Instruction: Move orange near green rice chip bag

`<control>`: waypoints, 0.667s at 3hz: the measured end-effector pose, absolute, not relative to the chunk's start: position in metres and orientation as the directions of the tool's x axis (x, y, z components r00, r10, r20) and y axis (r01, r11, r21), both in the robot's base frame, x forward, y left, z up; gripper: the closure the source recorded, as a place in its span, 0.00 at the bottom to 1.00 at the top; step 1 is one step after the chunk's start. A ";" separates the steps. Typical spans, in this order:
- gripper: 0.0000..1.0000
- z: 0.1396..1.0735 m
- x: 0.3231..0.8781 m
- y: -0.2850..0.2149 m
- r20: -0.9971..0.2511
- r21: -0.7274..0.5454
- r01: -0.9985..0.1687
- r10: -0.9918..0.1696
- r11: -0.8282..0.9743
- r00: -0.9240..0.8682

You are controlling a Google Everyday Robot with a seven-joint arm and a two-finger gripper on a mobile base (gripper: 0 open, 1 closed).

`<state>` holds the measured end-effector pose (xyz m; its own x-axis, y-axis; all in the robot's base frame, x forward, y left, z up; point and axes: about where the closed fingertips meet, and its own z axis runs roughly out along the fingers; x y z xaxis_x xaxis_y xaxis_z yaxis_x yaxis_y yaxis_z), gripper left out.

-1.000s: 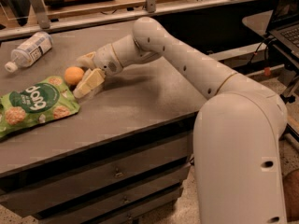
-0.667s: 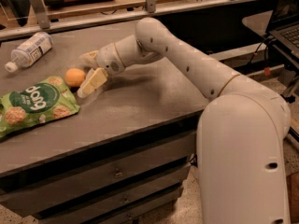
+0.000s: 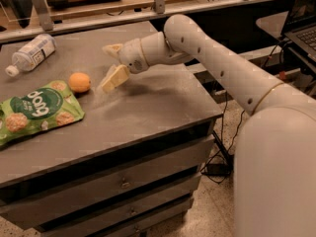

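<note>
The small round orange fruit (image 3: 79, 82) lies on the grey table (image 3: 148, 102), just beside the upper edge of the flat green rice chip bag (image 3: 37, 110). The pale two-finger gripper (image 3: 105, 67) hangs close by, spread wide and holding nothing. I think it should lift away without brushing the fruit, which rolls easily.

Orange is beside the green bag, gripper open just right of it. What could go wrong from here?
1. The orange lies free on the table, round and unheld; a brush from the open gripper, whose lower finger hangs close beside it, might roll it away from the bag.
2. The bottle lies on its side at the table's far left; a sweep of the arm that way could send it rolling.
</note>
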<state>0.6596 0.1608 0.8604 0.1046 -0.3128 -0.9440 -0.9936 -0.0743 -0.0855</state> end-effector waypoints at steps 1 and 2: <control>0.00 0.875 0.668 0.125 -0.934 -0.140 -0.990 -0.335 0.022 0.124; 0.00 0.890 0.675 0.087 -0.915 -0.188 -0.972 -0.384 0.141 0.122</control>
<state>0.6751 0.0874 0.8896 0.1215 -0.3838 -0.9154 -0.9719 0.1414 -0.1883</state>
